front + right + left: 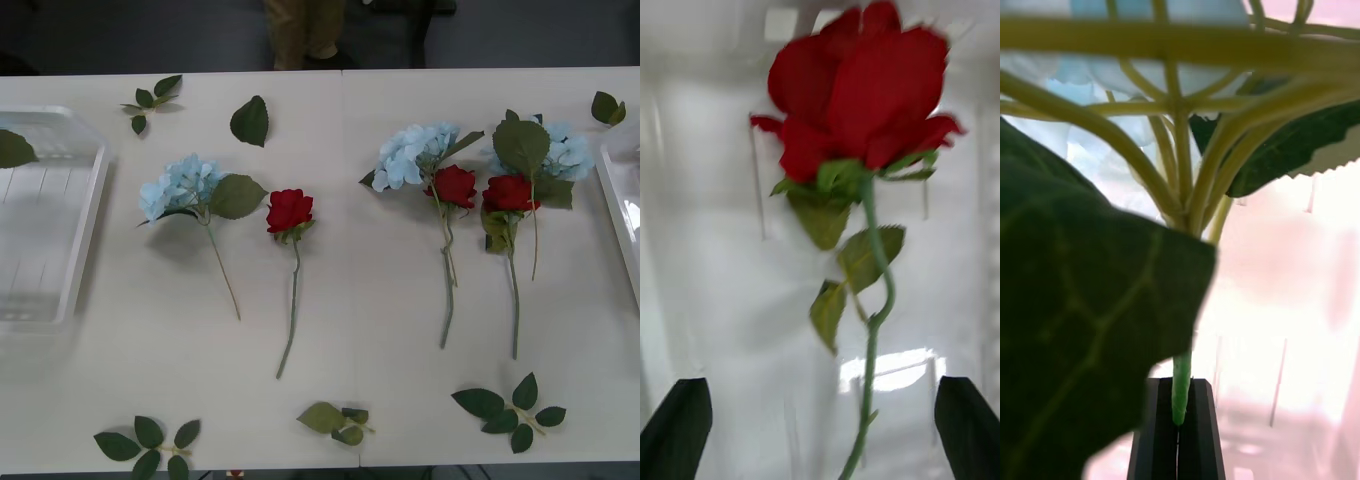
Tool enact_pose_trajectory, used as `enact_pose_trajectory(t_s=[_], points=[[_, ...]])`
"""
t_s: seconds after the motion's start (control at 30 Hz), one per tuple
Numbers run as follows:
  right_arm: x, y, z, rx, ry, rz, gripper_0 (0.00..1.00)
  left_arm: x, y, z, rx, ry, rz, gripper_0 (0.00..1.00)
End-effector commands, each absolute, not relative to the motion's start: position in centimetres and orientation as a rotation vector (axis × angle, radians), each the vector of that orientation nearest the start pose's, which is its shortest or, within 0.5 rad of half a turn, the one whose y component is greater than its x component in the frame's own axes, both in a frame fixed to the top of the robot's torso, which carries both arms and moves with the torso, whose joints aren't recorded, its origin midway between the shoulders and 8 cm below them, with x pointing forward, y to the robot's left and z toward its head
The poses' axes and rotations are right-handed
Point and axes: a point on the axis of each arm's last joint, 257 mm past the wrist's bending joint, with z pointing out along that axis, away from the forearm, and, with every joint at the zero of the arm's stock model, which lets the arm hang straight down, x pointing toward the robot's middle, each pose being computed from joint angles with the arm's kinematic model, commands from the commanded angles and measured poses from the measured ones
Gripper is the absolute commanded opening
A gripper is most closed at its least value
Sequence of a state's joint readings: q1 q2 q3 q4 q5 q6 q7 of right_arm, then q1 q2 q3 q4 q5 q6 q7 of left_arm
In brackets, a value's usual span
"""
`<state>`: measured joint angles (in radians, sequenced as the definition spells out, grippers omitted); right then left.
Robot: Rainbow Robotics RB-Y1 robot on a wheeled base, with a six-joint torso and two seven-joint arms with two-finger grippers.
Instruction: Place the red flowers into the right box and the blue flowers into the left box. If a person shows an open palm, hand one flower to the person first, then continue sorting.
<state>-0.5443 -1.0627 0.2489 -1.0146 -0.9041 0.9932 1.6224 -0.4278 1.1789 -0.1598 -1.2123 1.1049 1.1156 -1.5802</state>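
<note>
Left gripper (1178, 435): fingers are pinching a blue flower (1150, 67) low on its stem, over a white tray surface, apparently the left box (60, 250).
Right gripper (820, 427): fingers are standing wide apart; a red flower (861, 90) is lying free between them over the white floor of what is probably the right box (620, 210).
Table: three red and three blue flowers are waiting between the boxes.
Risk, left: the heavy head is hanging off a thin stem, so it may be pivoting or slipping.
Risk, right: the stem is lying close to the fingers and may be snagging as the arm lifts.
Person (305, 30): standing behind the table; no open palm is showing.
</note>
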Motion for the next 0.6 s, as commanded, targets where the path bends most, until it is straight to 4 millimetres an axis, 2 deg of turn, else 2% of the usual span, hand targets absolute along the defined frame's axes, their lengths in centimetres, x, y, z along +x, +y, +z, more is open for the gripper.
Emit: enact_pose_trajectory(t_s=[0.03, 0.2, 0.23, 0.27, 0.3, 0.37, 0.43, 0.6], points=[[53.5, -51.6, -19.0, 0.07, 2.543, -0.106, 0.87, 51.9, 56.3, -18.1, -0.233, 2.478, 0.112, 0.0], [53.5, -44.7, -17.2, 0.04, 2.554, 0.081, 0.86, 52.2, 56.7, -18.4, -0.237, 2.467, 0.129, 0.02], [53.6, -43.4, -16.7, 0.039, 2.544, 0.119, 0.86, 52.1, 56.8, -18.5, -0.238, 2.47, 0.133, 0.41], [53.8, -42.3, -16.3, 0.044, 2.533, 0.15, 0.86, 52.1, 56.8, -18.4, -0.235, 2.471, 0.135, 0.61], [53.9, -41.3, -16.1, 0.056, 2.526, 0.18, 0.86, 52.1, 56.9, -18.5, -0.236, 2.472, 0.138, 0.74], [54.7, -39.3, -16.0, 0.108, 2.496, 0.239, 0.86, 52.0, 56.7, -18.7, -0.237, 2.475, 0.13, 0.91], [55.5, -38.2, -16.7, 0.137, 2.479, 0.248, 0.86, 51.8, 56.6, -18.9, -0.239, 2.487, 0.125, 1.0], [56.7, -37.3, -18.6, 0.129, 2.462, 0.178, 0.86, 50.7, 55.9, -19.4, -0.247, 2.545, 0.111, 1.0]])
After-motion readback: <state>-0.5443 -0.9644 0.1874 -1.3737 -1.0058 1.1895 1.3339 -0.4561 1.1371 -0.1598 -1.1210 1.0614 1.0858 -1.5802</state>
